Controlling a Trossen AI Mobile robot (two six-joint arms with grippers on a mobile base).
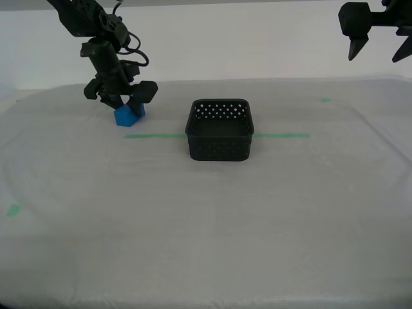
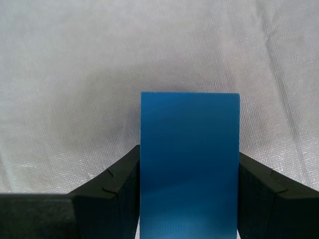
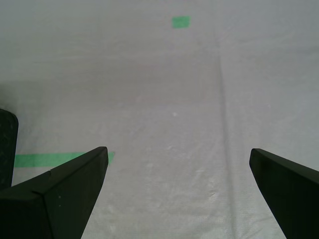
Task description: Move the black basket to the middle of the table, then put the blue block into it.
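The black basket [image 1: 219,131] stands near the middle of the table [image 1: 206,225], on the green tape line [image 1: 154,136]. The blue block [image 1: 126,116] is at the exterior view's left, level with the basket's back. My second gripper [image 1: 126,106] is shut on it. In the second wrist view the block [image 2: 189,164] fills the gap between the fingers [image 2: 114,184], at or just above the sheeting; I cannot tell which. My first gripper [image 1: 375,56] hangs high at the exterior view's top right, open and empty [image 3: 178,151]. A dark sliver of the basket [image 3: 6,144] shows at the first wrist view's edge.
Small green marks lie on the sheeting at the exterior view's lower left [image 1: 13,210] and back right [image 1: 325,100]. The first wrist view shows one mark [image 3: 180,21] and an end of the tape line [image 3: 45,159]. The table's front edge runs along the bottom.
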